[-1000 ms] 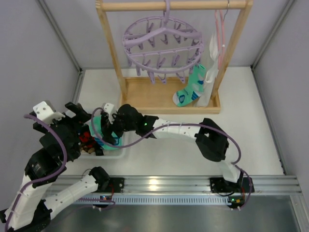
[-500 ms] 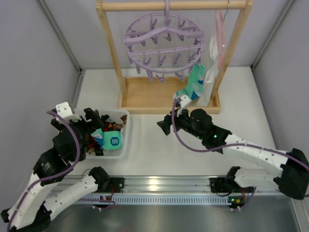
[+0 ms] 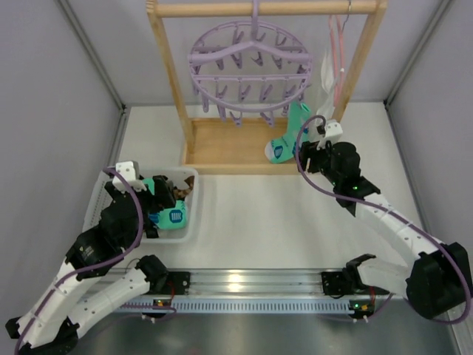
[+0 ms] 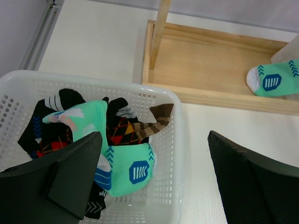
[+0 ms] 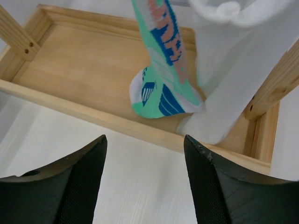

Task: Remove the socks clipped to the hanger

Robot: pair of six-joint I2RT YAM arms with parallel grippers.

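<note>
The lilac hanger [image 3: 247,63] hangs from the wooden frame's top bar. One mint-green sock [image 3: 288,137] is still clipped to its right side, its toe over the frame's base; it also shows in the right wrist view [image 5: 163,79]. My right gripper [image 3: 309,148] [image 5: 145,186] is open and empty, just in front of that sock. My left gripper [image 3: 157,208] [image 4: 156,182] is open and empty above the white basket [image 4: 180,121]. Inside it lie a mint-green sock [image 4: 131,170], a brown-striped sock [image 4: 152,123], a red-orange-black sock [image 4: 124,130] and a black sock [image 4: 65,100].
The tall wooden frame [image 3: 174,81] stands on a wooden tray base [image 5: 84,70] at the back. A plain white cloth [image 5: 229,70] and a thin pink hanger [image 3: 338,52] hang by its right post. Grey walls close in both sides.
My right arm has left the basket and swung right and back to the clipped mint-green sock. A mint-green sock now lies in the basket. My left arm moved right and lower, over the basket.
</note>
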